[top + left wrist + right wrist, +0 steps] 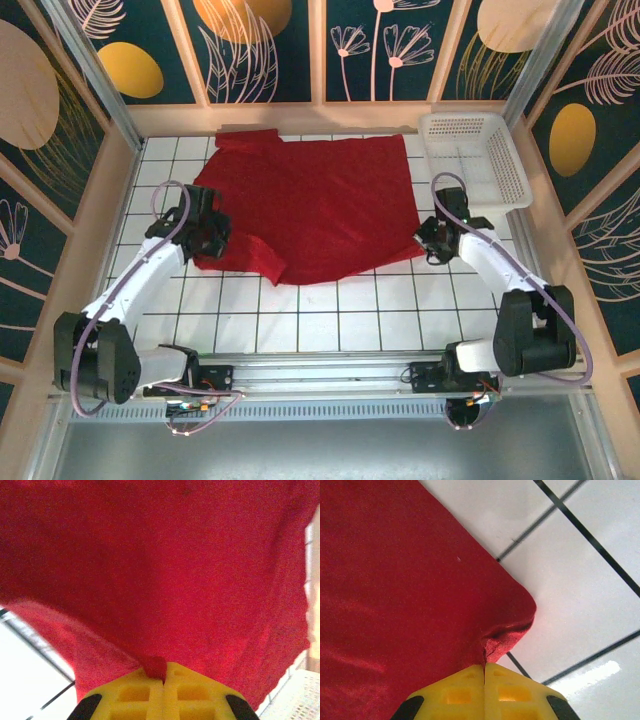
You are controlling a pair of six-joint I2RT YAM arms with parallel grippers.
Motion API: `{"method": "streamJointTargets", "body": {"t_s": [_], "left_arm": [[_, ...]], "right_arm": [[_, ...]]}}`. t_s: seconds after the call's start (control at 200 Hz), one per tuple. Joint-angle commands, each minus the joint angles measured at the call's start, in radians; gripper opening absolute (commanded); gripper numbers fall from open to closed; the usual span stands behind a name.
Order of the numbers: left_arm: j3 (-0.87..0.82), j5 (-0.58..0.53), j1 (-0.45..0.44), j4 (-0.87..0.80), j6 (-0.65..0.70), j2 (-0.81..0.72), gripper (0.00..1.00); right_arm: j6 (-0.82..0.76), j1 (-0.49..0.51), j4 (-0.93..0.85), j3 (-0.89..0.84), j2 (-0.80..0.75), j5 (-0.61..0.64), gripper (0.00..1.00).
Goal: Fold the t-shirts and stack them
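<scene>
The red t-shirt (310, 210) lay spread flat across the tiled tabletop (300, 320). Our left claw (162, 672) and right claw (485, 666) had each pinched shut on its near edge, probably to lift and fold it.

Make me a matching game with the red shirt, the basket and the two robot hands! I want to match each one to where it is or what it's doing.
Things:
1. t-shirt
2. basket
3. left gripper
4. right gripper

Matches:
A. white, at the far right corner of the table
B. shut on the t-shirt's near right corner
C. red, spread out across the tiles
D. shut on the t-shirt's near left edge

Pairs: 1-C, 2-A, 3-D, 4-B
</scene>
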Motion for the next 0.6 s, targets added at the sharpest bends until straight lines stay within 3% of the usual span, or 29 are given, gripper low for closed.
{"method": "streamJointTargets", "body": {"t_s": [0.0,0.22,0.595], "left_arm": [[0.083,-0.029,0.020,0.078,0.064,0.045,0.00],[0.200,-0.022,0.069,0.103,0.154,0.159,0.00],[0.264,-0.036,0.124,0.144,0.215,0.220,0.00]], "right_arm": [[-0.020,0.005,-0.046,0.072,0.050,0.030,0.00],[-0.020,0.006,-0.040,0.184,0.151,0.042,0.00],[-0.023,0.006,-0.048,0.335,0.304,0.093,0.00]]}}
